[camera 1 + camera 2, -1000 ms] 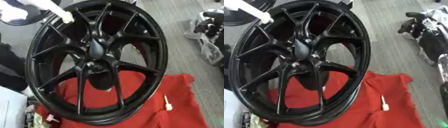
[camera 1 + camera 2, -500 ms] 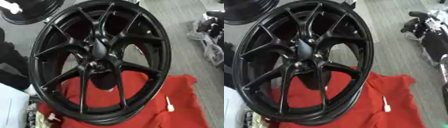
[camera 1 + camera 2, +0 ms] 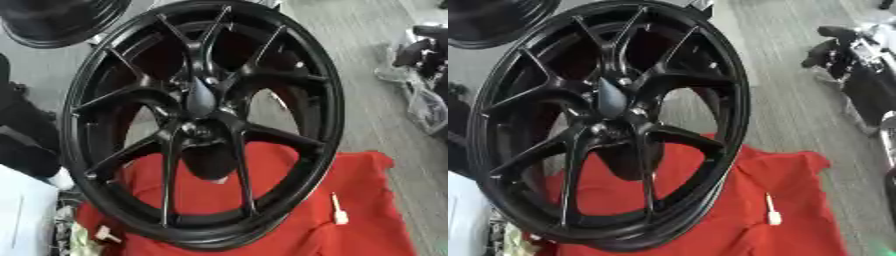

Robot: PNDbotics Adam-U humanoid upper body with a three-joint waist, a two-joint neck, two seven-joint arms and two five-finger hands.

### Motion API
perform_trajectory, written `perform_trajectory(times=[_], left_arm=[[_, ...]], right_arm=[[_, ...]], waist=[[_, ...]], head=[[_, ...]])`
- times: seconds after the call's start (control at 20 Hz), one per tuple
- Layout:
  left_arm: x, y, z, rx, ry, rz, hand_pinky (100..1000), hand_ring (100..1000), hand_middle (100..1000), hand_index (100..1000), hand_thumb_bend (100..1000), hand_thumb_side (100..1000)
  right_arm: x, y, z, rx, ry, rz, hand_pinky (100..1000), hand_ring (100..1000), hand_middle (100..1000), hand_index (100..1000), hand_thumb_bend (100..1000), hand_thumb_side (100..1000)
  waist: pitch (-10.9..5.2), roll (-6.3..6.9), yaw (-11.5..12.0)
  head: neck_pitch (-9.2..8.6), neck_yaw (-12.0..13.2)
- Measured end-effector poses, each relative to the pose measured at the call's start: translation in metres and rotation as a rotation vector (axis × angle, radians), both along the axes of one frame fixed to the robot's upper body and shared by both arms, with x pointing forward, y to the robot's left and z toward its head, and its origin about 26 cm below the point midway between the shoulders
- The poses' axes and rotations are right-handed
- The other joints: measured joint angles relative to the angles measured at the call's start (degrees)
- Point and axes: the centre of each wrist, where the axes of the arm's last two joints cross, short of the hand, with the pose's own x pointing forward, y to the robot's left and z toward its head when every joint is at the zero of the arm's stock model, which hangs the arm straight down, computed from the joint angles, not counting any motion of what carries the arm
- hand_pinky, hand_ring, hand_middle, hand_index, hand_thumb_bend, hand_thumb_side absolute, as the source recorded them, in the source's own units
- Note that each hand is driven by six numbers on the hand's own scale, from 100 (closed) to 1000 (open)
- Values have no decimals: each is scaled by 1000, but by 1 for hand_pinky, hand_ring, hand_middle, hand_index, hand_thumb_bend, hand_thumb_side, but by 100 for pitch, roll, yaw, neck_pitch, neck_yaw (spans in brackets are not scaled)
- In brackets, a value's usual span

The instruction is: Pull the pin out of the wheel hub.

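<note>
The light is soft and even, like daytime indoors. Both views look a bit blurry all over. The black wheel [image 3: 203, 122] is very dark, with only small shiny spots along its spokes and rim. The red cloth [image 3: 367, 200] looks bright. The grey floor [image 3: 798, 110] is pale.

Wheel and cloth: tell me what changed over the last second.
The white thing that touched the upper left rim of the black wheel a second ago has gone from view. The wheel stands as before on the red cloth, and the small white piece lies unmoved on the cloth to its right. Only the right robot hand shows.
</note>
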Motion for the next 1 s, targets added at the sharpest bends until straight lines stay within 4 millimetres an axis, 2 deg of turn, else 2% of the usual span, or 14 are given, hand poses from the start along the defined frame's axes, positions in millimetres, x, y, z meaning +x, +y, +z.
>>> perform_trajectory(times=[0.05, 0.1, 0.3, 0.35, 0.4, 0.5, 0.55, 0.6, 0.65, 0.8, 1.0], left_arm=[[1, 0, -2, 5, 9, -10, 918, 859, 786, 889, 401, 516], [2, 1, -4, 10, 16, -18, 922, 862, 790, 899, 425, 564], [3, 4, -6, 25, 30, -37, 932, 870, 798, 912, 456, 669], [3, 4, -7, 26, 32, -45, 931, 869, 797, 911, 440, 675], [4, 3, -7, 25, 33, -52, 927, 866, 793, 903, 369, 676], [4, 2, -7, 11, 33, -66, 911, 853, 782, 884, 127, 688], [5, 1, -8, -15, 31, -77, 884, 833, 766, 873, 100, 719], [6, -2, -8, -54, 21, -91, 854, 808, 749, 860, 100, 767], [6, -6, -7, -101, 3, -108, 819, 779, 726, 830, 100, 767], [8, -25, -5, -294, -77, -172, 772, 739, 685, 779, 100, 726], [10, -63, -4, -589, -204, -273, 746, 713, 662, 749, 100, 703]], right_arm=[[0, 0, 0, 0, 0, 0, 938, 636, 588, 814, 100, 641], [0, 0, 0, 0, 0, 0, 938, 636, 589, 814, 100, 641], [0, 0, 0, 0, 0, 0, 939, 637, 590, 814, 100, 640], [0, 0, 0, 0, 0, 0, 939, 637, 590, 814, 100, 640], [0, 0, 0, 0, 0, 0, 939, 637, 590, 814, 100, 639], [0, 0, 0, 0, 0, 0, 939, 637, 591, 814, 100, 639], [0, 0, 0, 0, 0, 1, 939, 637, 591, 814, 100, 639], [0, 0, 0, 0, 0, 1, 939, 637, 591, 814, 100, 639], [0, 0, 0, 0, 0, 1, 939, 638, 591, 814, 100, 639], [0, 0, 0, 0, 0, 1, 939, 638, 592, 814, 100, 638], [0, 0, 0, 1, 0, 2, 939, 638, 593, 814, 100, 638]], waist=[[0, -1, 0], [0, -1, 0], [-1, 3, -4], [-1, 8, -6], [-1, 12, -10], [-1, 13, -17], [-2, 13, -17], [-2, 13, -17], [-2, 13, -17], [-2, 8, -24], [-2, -25, -50]], head=[[0, 1], [0, 2], [2, 6], [2, 6], [3, 7], [3, 7], [4, 8], [4, 8], [4, 11], [5, 36], [4, 46]])
